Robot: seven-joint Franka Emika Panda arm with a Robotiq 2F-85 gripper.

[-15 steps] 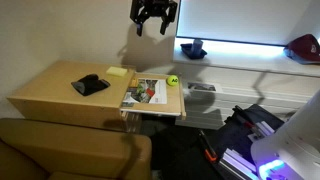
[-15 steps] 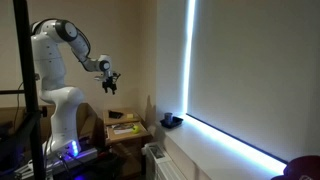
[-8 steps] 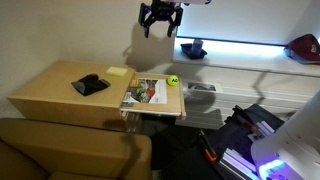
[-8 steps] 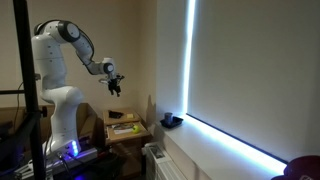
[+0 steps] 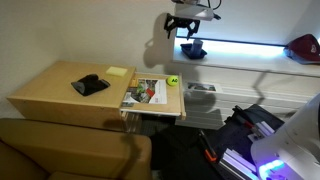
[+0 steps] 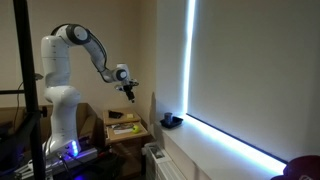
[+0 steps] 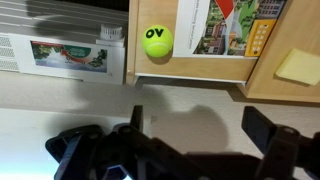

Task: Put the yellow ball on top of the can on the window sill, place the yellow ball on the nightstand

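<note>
The yellow ball (image 5: 172, 80) lies on the right part of the wooden nightstand (image 5: 55, 88), beside a magazine; it also shows in the wrist view (image 7: 157, 40). A dark low can (image 5: 193, 48) stands on the window sill (image 5: 250, 62), and shows in an exterior view (image 6: 172, 121) and the wrist view (image 7: 75, 150). My gripper (image 5: 183, 25) is open and empty, high in the air off to the side of the can, well above the ball. It also shows in an exterior view (image 6: 130, 92) and the wrist view (image 7: 200, 125).
On the nightstand lie a black object (image 5: 90, 85), a yellow note pad (image 5: 117, 71) and a magazine (image 5: 146, 92). A red object (image 5: 303, 47) sits further along the sill. A sofa (image 5: 70, 150) stands in front. A wall heater (image 7: 60, 55) is under the sill.
The gripper has moved from above the nightstand's far edge toward the window sill, ending short of the dark can. It stays open and empty. The ball has not moved.
</note>
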